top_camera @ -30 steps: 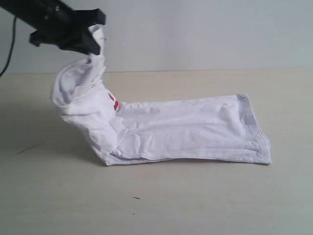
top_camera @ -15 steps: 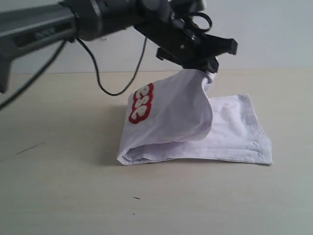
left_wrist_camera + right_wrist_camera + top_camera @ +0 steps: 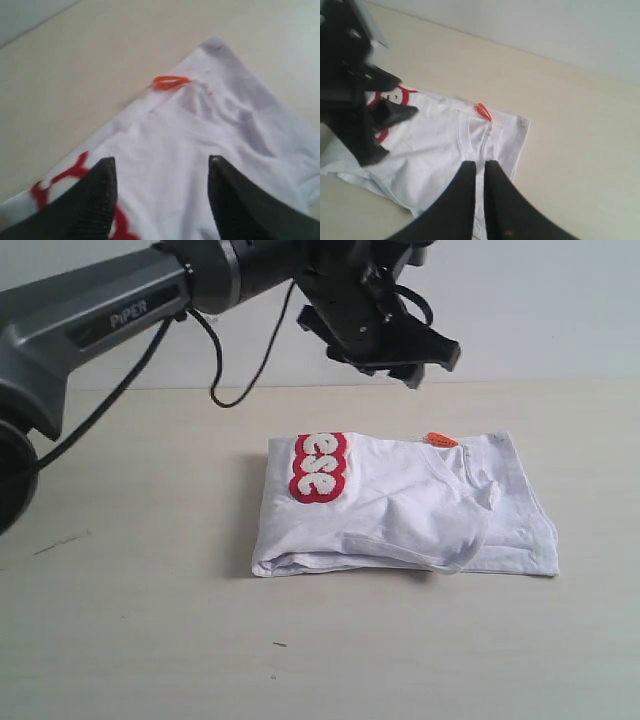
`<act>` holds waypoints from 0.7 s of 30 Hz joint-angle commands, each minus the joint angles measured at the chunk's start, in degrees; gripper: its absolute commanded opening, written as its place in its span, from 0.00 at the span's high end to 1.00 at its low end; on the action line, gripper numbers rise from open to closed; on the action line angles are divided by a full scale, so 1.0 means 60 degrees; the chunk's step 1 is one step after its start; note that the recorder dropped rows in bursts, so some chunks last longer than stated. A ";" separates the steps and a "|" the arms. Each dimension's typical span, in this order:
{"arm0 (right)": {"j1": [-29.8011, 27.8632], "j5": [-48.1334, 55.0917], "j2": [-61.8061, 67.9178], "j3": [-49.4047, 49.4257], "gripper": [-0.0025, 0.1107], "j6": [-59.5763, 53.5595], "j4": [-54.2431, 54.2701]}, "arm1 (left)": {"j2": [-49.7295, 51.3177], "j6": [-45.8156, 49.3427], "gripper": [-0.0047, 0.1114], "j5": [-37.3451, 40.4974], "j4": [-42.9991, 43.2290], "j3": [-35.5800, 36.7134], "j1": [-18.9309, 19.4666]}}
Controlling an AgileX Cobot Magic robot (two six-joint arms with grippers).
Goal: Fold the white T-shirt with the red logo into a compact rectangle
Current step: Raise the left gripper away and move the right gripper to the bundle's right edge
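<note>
The white T-shirt (image 3: 400, 510) lies folded on the table as a rough rectangle, its top layer wrinkled. Part of the red logo (image 3: 318, 466) shows on the left of the top layer, and the orange neck tag (image 3: 440, 439) sticks out at the far edge. My left gripper (image 3: 415, 365) hovers open above the shirt's far side, holding nothing. In the left wrist view its gripper (image 3: 161, 160) frames the shirt (image 3: 165, 125), the tag (image 3: 170, 82) and a bit of logo (image 3: 70, 172). My right gripper (image 3: 481, 163) is shut and empty over the shirt (image 3: 435, 150).
The beige table (image 3: 150, 640) spreads around the shirt, with a pale wall behind. My left arm (image 3: 120, 310) reaches in from the upper left, trailing a black cable (image 3: 250, 380). The right wrist view shows that arm (image 3: 350, 100) above the logo end.
The left gripper carried the shirt's lifted collar end rightward over the rest, then let it go. The shirt now lies flat and folded, and the gripper stands open above it.
</note>
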 commanded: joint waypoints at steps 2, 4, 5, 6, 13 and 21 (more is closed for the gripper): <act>-0.0753 -0.1050 0.0351 0.1355 0.75 0.0444 -0.0293 | -0.0718 -0.0245 0.58 0.1506 0.0710 -0.0120 0.0650; -0.1131 -0.1452 0.0541 0.2054 0.67 0.0488 -0.0076 | -0.0947 -0.0245 0.58 0.1871 0.0775 -0.0078 0.0885; -0.1331 -0.1736 0.0686 0.2387 0.64 0.0463 0.0419 | -0.1081 -0.0245 0.58 0.2041 0.0775 -0.0037 0.1009; -0.1483 -0.1866 0.0819 0.2637 0.61 0.0339 0.0711 | -0.1199 -0.0245 0.58 0.2187 0.0789 0.0039 0.1131; -0.1781 -0.2204 0.2540 0.3696 0.58 -0.1399 0.2796 | -0.2598 -0.0245 0.79 0.1908 0.0887 0.1086 0.1839; -0.1781 -0.2187 0.3948 0.3696 0.58 -0.3429 0.4997 | -0.4058 -0.0273 0.96 0.0958 0.0887 0.2985 0.2452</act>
